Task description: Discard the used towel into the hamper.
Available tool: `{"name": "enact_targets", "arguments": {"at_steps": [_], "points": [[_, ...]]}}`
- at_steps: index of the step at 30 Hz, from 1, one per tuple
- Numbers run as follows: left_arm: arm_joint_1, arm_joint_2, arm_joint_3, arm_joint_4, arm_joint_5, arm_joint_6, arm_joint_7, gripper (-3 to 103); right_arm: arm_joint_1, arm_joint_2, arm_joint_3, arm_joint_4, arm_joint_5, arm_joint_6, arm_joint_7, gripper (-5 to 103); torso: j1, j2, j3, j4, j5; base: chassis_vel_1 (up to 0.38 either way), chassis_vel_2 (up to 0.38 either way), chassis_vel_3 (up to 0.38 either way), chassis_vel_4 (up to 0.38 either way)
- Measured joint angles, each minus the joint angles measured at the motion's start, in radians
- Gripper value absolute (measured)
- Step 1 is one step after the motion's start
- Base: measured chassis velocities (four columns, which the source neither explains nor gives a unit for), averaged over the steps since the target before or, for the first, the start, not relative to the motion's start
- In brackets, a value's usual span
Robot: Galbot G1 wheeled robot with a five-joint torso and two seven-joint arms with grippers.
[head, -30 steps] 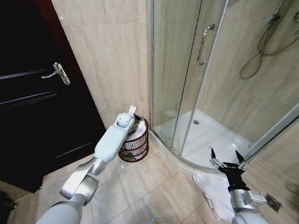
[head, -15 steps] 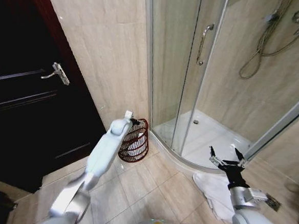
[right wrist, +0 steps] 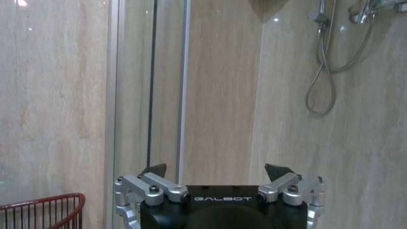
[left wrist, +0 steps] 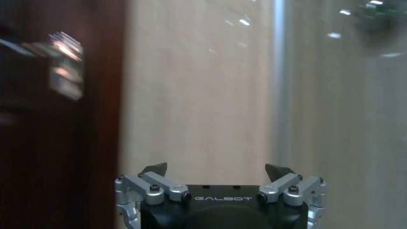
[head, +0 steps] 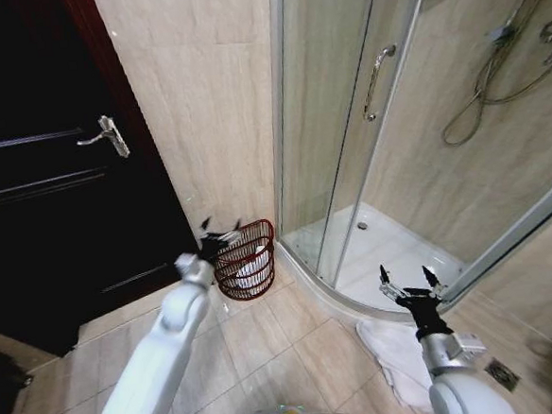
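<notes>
Hamper [head: 248, 259] on floor tiles at wall foot, between dark door [head: 36, 167] and shower enclosure [head: 374, 115]; white towel [head: 253, 263] inside. Left gripper [head: 218, 236] at hamper's 9 o'clock rim, fingers spread, empty. Right gripper [head: 405, 285] raised at the hamper's 4 o'clock, well apart from it, spread, empty.

Door handle [left wrist: 64, 62]: blurred in left wrist view. Hamper [right wrist: 45, 210]: cut by frame edge in right wrist view; contents indistinct in head view.

towel [head: 253, 263] in hamper [head: 247, 262], door [head: 46, 176] left, shower enclosure [head: 366, 134] right
</notes>
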Motion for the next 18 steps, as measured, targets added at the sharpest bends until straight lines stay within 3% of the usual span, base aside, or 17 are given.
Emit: {"name": "enact_targets", "arguments": {"at_steps": [3,7,12,18], "points": [[0.195,-0.043,-0.147,-0.090,0.021,-0.065,0.031,100,-0.018,0.003,0.010,0.014,0.026,0.022,-0.006,100,0.000,0.000,0.000,0.0001,-0.0003,0.000,0.000,0.000,0.000],[0.333,-0.100,-0.207,-0.157,0.031,-0.111,0.047,100,-0.051,0.021,0.009,0.004,-0.006,0.096,-0.008,100,0.000,0.000,0.000,0.0000,0.0000,0.000,0.000,0.000,0.000],[0.347,-0.102,-0.195,-0.143,0.035,-0.128,0.059,100,-0.061,0.060,0.000,0.036,-0.022,0.075,-0.001,100,0.000,0.000,0.000,-0.0004,0.0000,0.000,0.000,0.000,0.000],[0.260,-0.079,-0.108,-0.021,0.079,-0.171,0.059,100,-0.058,0.107,0.001,0.053,-0.056,0.034,-0.004,100,0.000,0.000,0.000,-0.0004,-0.0004,0.000,0.000,0.000,0.000]]}}
